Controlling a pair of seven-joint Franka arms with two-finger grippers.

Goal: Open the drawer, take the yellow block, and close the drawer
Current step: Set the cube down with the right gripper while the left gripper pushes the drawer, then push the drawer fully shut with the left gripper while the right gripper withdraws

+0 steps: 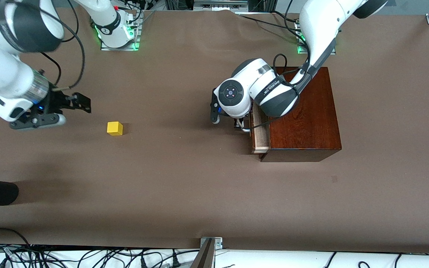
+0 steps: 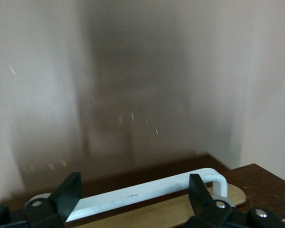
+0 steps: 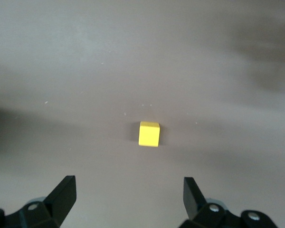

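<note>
The drawer (image 1: 260, 131) stands only slightly out of its box (image 1: 300, 115), and the left gripper (image 2: 133, 199) hangs open at its white handle (image 2: 147, 191), fingers spread along it, gripping nothing. The block (image 1: 114, 128) lies on the table (image 1: 184, 186) toward the right arm's end, apart from the open, empty right gripper (image 3: 128, 197), so closing the drawer falls to the left arm.

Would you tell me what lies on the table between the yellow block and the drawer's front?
Nothing: in the front view only bare brown table lies between the yellow block and the drawer, where the left gripper sits at the handle.
</note>
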